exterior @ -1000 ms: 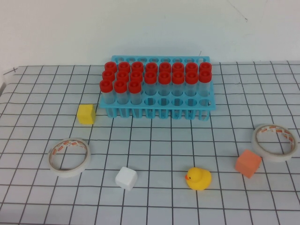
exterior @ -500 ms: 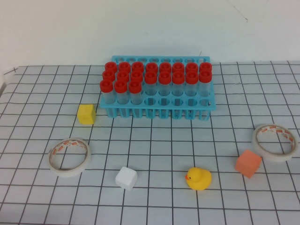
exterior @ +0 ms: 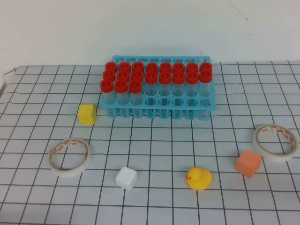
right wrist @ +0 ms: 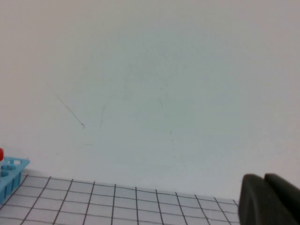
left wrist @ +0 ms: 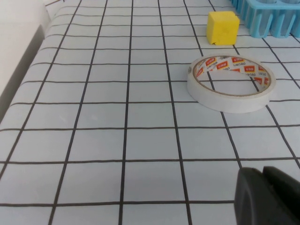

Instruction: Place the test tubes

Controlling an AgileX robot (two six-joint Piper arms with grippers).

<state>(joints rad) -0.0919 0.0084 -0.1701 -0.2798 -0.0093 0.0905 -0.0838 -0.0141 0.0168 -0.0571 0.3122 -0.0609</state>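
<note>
No change | left gripper (left wrist: 263, 174) closed, empty, low near tape roll (left wrist: 225, 101) | right gripper (right wrist: 264, 180) closed, empty, facing wall (right wrist: 140, 70) | rack (exterior: 159, 111) front holes await test tubes (exterior: 151, 77).

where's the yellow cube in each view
High view: yellow cube just left of the blue rack.
Left wrist view: cube beside the rack, beyond the tape roll; shut left tool in the foreground.
Right wrist view: no cube; rack corner and shut right tool show.
Shared landmark: the blue rack.
</note>
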